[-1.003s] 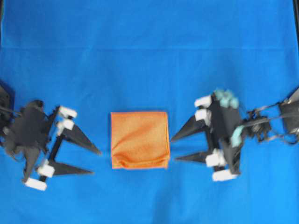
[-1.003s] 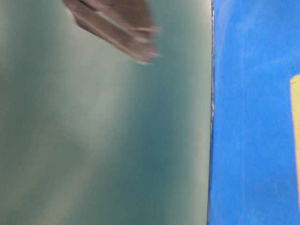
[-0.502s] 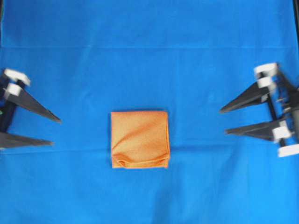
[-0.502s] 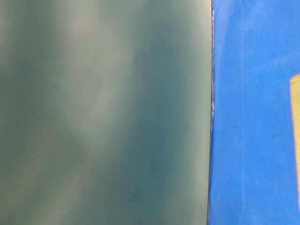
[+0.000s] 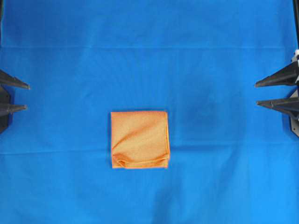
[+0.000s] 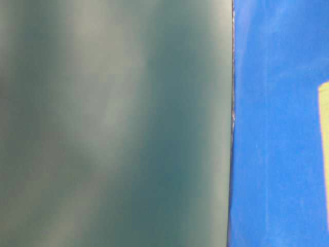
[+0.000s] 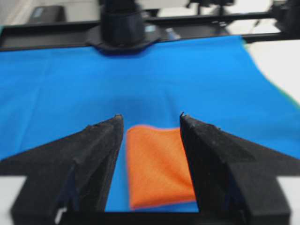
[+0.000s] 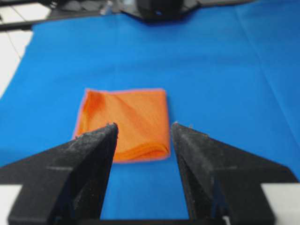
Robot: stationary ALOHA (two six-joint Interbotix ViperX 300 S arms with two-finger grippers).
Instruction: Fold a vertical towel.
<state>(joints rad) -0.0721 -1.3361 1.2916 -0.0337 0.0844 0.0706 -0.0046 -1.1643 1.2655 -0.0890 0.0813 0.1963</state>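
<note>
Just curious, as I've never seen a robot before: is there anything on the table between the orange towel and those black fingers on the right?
Nothing but bare blue cloth lies between the towel and the right fingers, as the overhead view shows.

Both arms now drawn back from the towel (image 5: 139,139): left gripper (image 5: 21,97) at left edge, right gripper (image 5: 261,94) at right edge.

One orange towel (image 5: 139,139), folded into a near-square, lies on one large blue cloth sheet (image 5: 149,56). Two grippers show at the edges of the overhead view, the left gripper (image 5: 18,97) and the right gripper (image 5: 264,94), each with two black pointed fingers spread apart.
</note>
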